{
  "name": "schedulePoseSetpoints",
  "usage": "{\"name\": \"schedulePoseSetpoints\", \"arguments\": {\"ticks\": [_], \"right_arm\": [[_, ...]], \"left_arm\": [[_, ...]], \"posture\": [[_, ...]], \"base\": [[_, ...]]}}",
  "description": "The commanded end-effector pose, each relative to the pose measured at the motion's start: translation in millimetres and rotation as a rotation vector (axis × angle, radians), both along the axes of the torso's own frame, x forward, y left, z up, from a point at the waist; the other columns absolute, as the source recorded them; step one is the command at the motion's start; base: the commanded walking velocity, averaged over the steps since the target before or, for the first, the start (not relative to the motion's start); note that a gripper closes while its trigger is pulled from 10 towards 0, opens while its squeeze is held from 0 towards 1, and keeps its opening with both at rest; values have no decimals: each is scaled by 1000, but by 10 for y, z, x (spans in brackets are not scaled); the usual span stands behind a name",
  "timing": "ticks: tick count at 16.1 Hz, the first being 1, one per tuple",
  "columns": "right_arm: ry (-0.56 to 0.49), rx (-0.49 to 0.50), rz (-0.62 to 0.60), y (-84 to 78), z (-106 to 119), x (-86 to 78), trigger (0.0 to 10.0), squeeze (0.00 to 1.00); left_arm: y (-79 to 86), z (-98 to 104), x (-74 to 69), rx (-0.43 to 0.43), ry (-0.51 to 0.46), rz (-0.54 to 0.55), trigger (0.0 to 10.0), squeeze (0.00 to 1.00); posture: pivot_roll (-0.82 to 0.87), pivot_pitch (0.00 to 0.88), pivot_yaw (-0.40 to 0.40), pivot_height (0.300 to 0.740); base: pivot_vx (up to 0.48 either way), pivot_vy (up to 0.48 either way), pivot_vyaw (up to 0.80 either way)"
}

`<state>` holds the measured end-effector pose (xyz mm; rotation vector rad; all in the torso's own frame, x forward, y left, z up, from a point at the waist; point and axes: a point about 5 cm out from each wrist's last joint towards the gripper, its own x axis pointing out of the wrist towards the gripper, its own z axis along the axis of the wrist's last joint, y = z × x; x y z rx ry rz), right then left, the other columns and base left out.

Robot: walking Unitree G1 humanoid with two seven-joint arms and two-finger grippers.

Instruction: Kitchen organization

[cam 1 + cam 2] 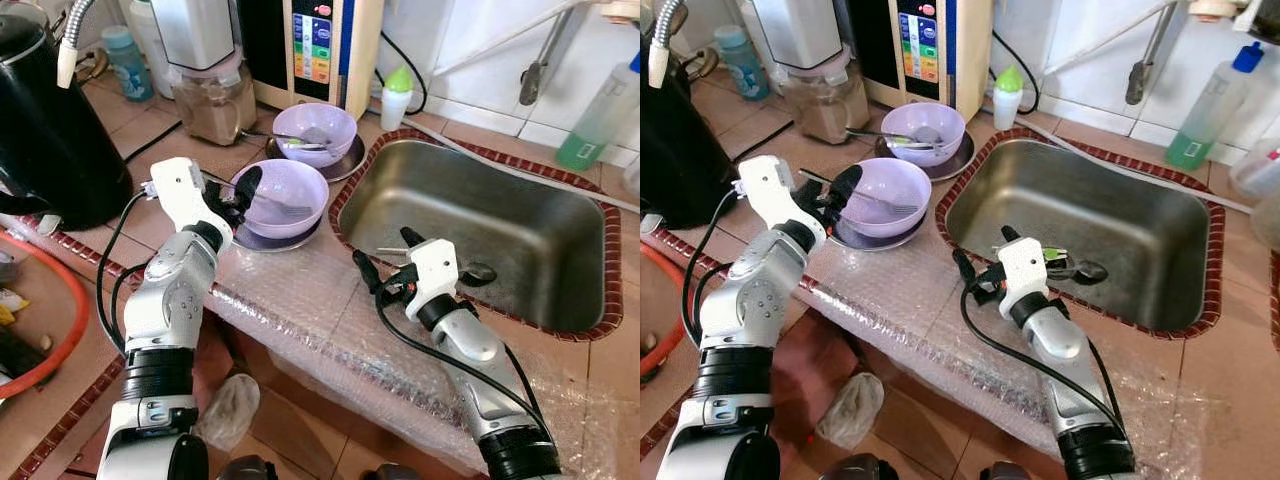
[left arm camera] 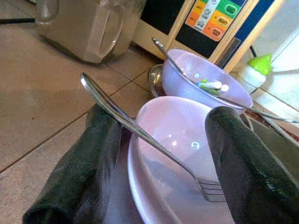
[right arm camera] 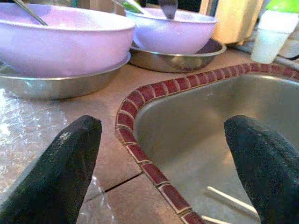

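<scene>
A tiled kitchen counter point(image 1: 150, 215) carries a steel sink point(image 1: 480, 235) with a red tile border, and a sheet of bubble wrap point(image 1: 300, 300) lies along the front edge. Near the sink stands a purple bowl point(image 1: 283, 196) on a metal plate point(image 1: 262, 240), with a fork point(image 2: 154, 144) leaning inside it. A second purple bowl point(image 1: 314, 133) with cutlery is just behind. The left end effector point(image 1: 243, 196) is at the near bowl's rim, its fingers spread wide, one on each side of the fork handle, holding nothing yet. The right end effector point(image 1: 385, 255) hovers over the sink edge, also wide open and empty.

The risk, I think, is that the left fingers close on the bowl wall and the fork together. Then the fork may slip out, or the bowl may slide on its smooth plate and tip toward the sink.
</scene>
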<state>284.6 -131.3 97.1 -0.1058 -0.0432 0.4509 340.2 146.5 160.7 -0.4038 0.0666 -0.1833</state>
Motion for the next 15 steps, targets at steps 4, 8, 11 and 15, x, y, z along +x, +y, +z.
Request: {"name": "schedulePoseSetpoints", "arguments": {"ticks": [4,8,11,15], "right_arm": [[-4,32,97,103,121,14,10000,0],[15,27,236,192,170,-8,10000,0],[12,20,216,184,158,-4,10000,0],[14,7,195,178,142,-3,10000,0]], "left_arm": [[-6,-34,-14,-23,11,18,0,0],[-11,-23,-12,-3,-10,1,0,0],[-26,28,-19,28,-53,-7,0,0],[-53,86,-27,49,-102,-13,0,0]], "posture": [[-61,22,45,740],[-63,10,45,740],[-71,6,42,740],[-73,9,47,740]], "base": [[0,0,0],[0,0,0],[0,0,0],[0,0,0]]}}
